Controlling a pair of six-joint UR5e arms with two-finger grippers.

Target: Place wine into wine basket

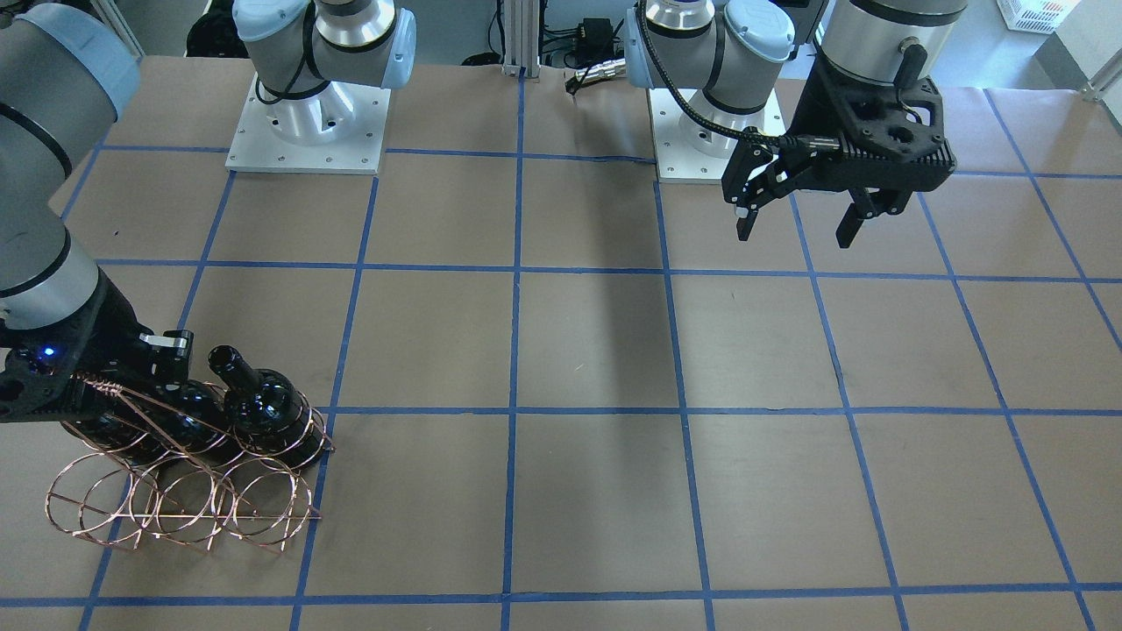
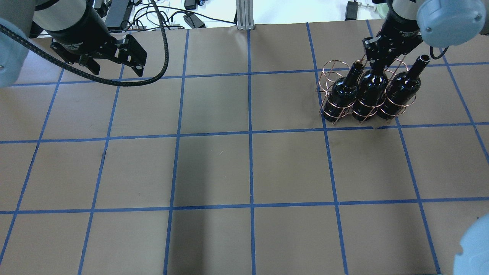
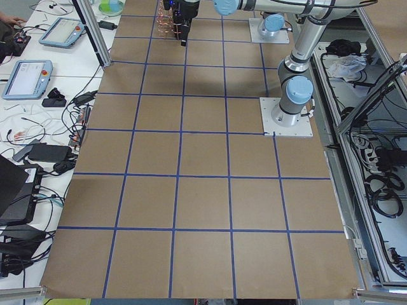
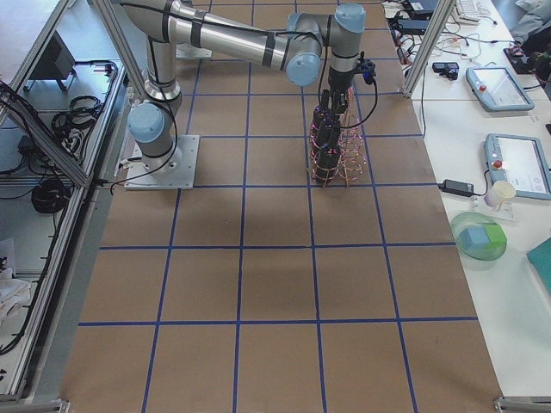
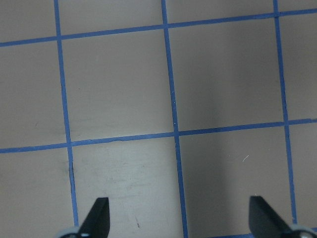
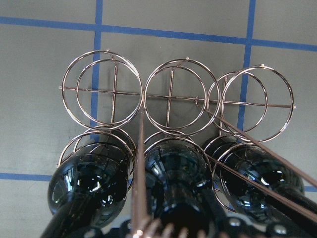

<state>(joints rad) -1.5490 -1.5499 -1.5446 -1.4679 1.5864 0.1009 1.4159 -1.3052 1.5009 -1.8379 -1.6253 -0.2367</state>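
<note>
The copper wire wine basket stands on the table's far right, at the near left in the front view, and shows in the right wrist view. Three glossy black wine bottles stand upright in its row nearer the robot: left, middle, right. The far row of hoops is empty. My right gripper sits over the middle bottle, opening around its neck, which it hides. My left gripper is open and empty, high above the far left of the table, its fingertips wide apart.
The table is brown paper with a blue tape grid. The two arm bases stand at the robot's side. The basket's handle bar runs beside the middle bottle. Cables and a post lie beyond the far edge.
</note>
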